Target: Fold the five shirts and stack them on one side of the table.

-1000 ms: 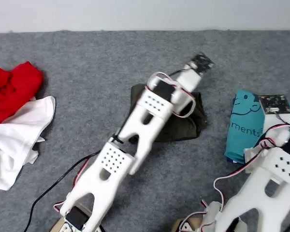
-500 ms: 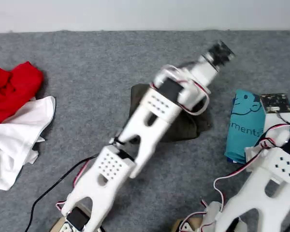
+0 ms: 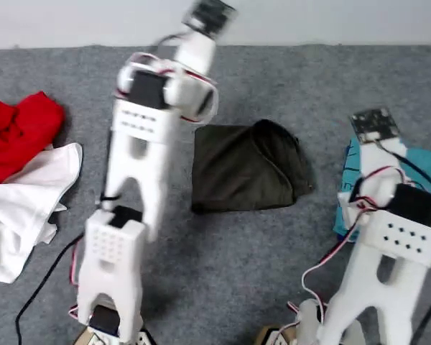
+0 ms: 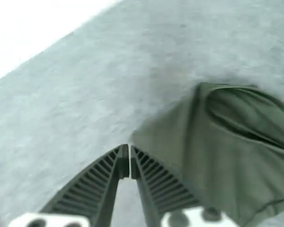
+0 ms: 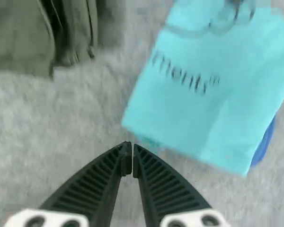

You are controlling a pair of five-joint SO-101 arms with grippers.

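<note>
Overhead view of a grey felt-covered desk w/ two white robot arms rising from its near edge. At the desk's ctr lies a dark olive cotton shirt, folded into a rough rectangle, its right end bunched into thicker folds. By the left edge sits a crumpled red shirt. A crumpled white shirt touches it on the near side, spreading twd the near left corner. By the right edge lies a folded teal shirt w/ dark print, mostly hidden in the overhead view by the R arm. A strip of blue cloth peeks from under one edge of it. The olive shirt and teal shirt lie near each other but apart, bare felt between them.

The L arm stands between the white shirt and the olive shirt, stretched twd the far edge. L gripper: black ribbed jaws pressed together, holding nothing, above bare felt just beside the olive shirt's edge. R gripper: jaws also pressed together, nothing held, above bare felt just beside a corner of the teal shirt. A thin black cable runs across the near left corner. A white wall lies beyond the far edge
</note>
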